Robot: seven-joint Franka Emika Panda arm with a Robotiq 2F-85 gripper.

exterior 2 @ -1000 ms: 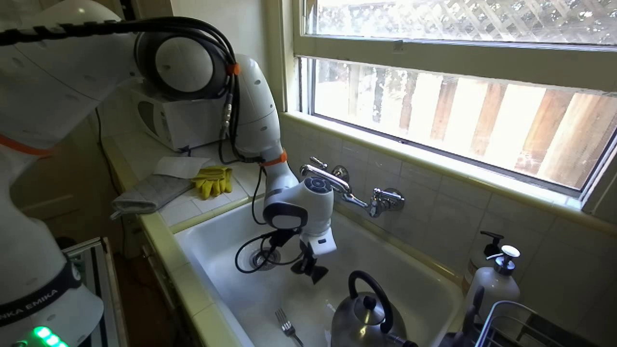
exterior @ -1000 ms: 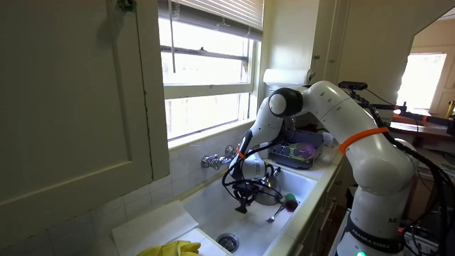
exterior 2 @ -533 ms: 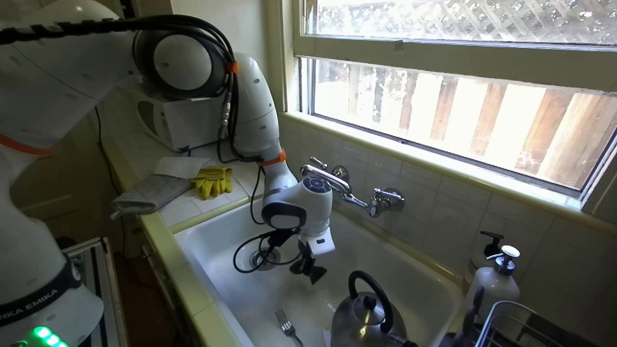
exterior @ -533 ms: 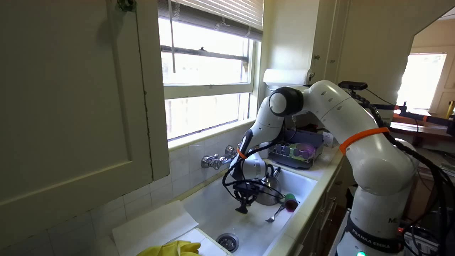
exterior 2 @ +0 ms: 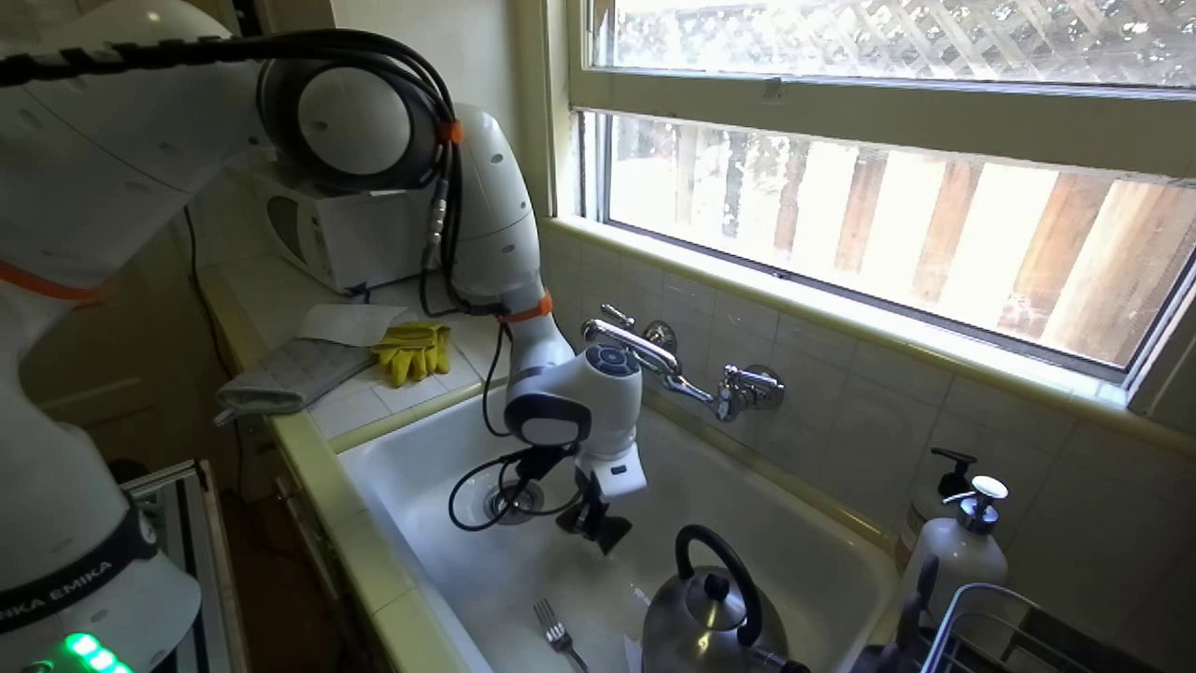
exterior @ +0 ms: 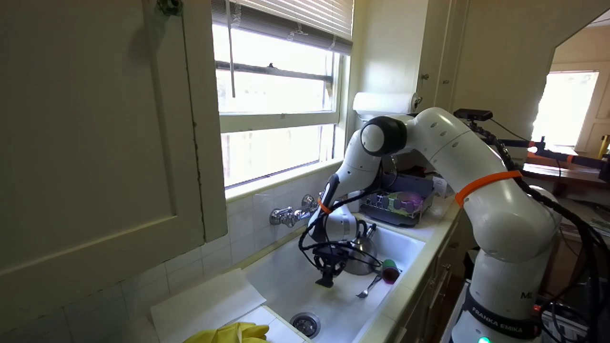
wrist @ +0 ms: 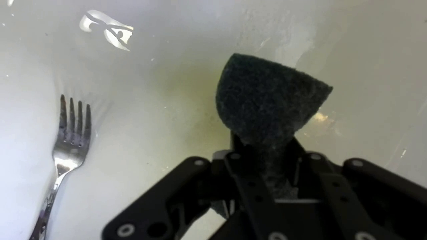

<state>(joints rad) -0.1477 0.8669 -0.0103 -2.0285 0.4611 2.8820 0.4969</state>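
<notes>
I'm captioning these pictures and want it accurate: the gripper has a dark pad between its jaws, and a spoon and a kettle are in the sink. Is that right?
Not quite: it's a fork, not a spoon; the wrist view shows its tines. The rest stands: the gripper has a dark pad between its jaws, and a kettle is in the sink too.

The arm [exterior: 452, 147] is glossy white, with rounded shells [exterior: 517, 228], black joint rings [exterior: 394, 136] and orange straps [exterior: 486, 183]. Black cables [exterior 2: 308, 44] run along it (some loop loosely near the wrist [exterior 2: 607, 402]). White capitals [exterior: 497, 320] spell FRANKA EMIKA on the black base band [exterior 2: 120, 544]; green lights [exterior 2: 84, 645] glow below. The gripper [wrist: 264, 141] is matte black, set with pale round screws [wrist: 126, 230].
</notes>
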